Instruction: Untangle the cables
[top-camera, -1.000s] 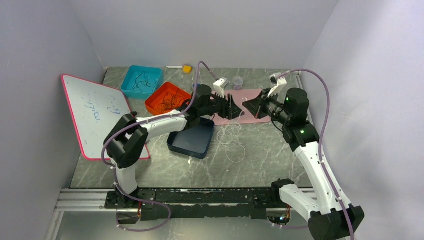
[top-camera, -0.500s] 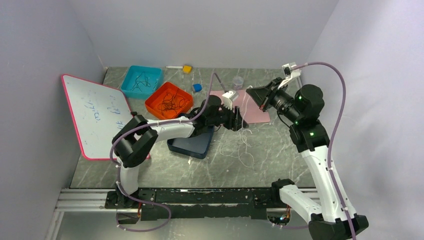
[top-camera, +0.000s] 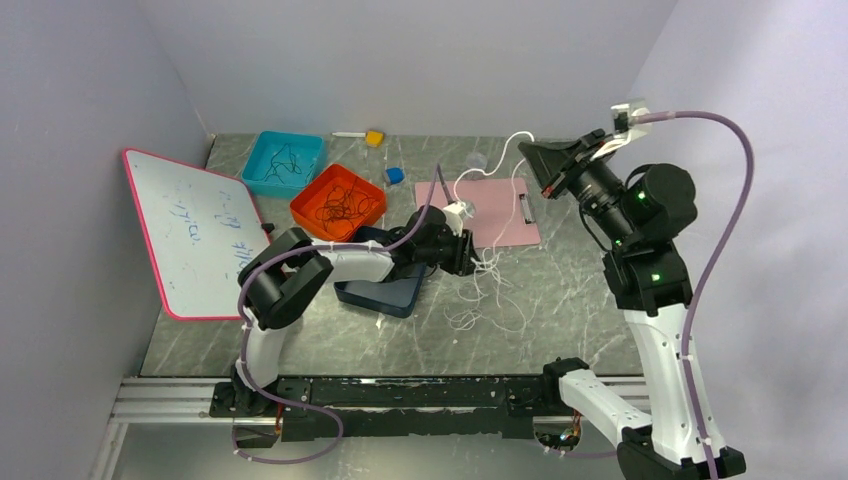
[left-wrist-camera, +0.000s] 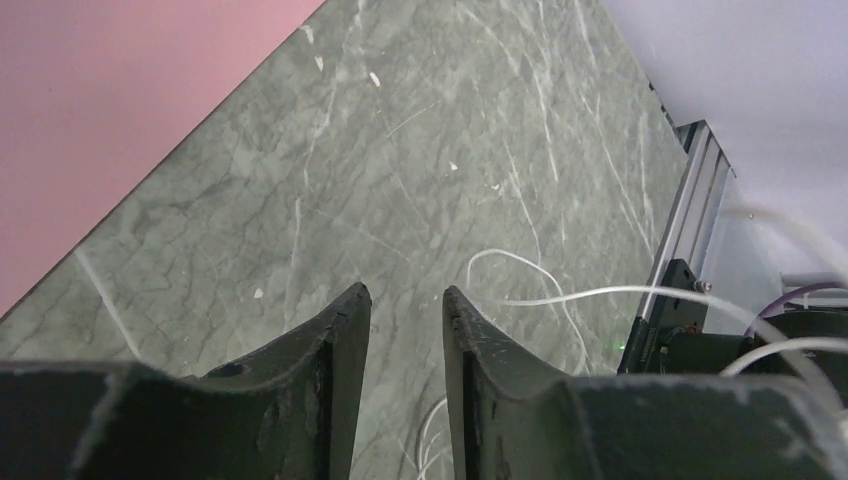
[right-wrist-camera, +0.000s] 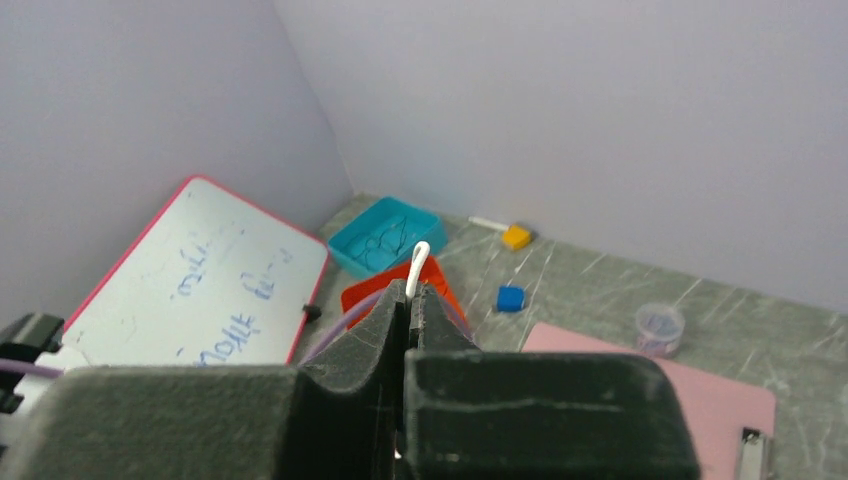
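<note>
The white cables (top-camera: 487, 292) lie in a loose tangle on the grey table in front of the pink clipboard. My right gripper (top-camera: 524, 150) is raised high at the back right and shut on one white cable (top-camera: 512, 137), which arcs down to the tangle. In the right wrist view a small loop of the cable sticks out above the shut jaws of my right gripper (right-wrist-camera: 408, 298). My left gripper (top-camera: 472, 256) sits low at the tangle's left edge. In the left wrist view my left gripper (left-wrist-camera: 405, 292) is open, with white strands (left-wrist-camera: 600, 293) beyond and below it.
An orange tray (top-camera: 305, 208) and a teal tray (top-camera: 258, 150) at the back left hold dark cables. A dark blue tray (top-camera: 380, 290) lies under the left forearm. A whiteboard (top-camera: 195, 225) leans at the left. A pink clipboard (top-camera: 505, 220), blue cube (top-camera: 395, 175), yellow cube (top-camera: 374, 138) and clear cup (top-camera: 476, 160) lie behind.
My right gripper has risen and moved back to the right, drawing a white cable up out of the tangle. My left gripper has come down and nearer, to the tangle's left edge.
</note>
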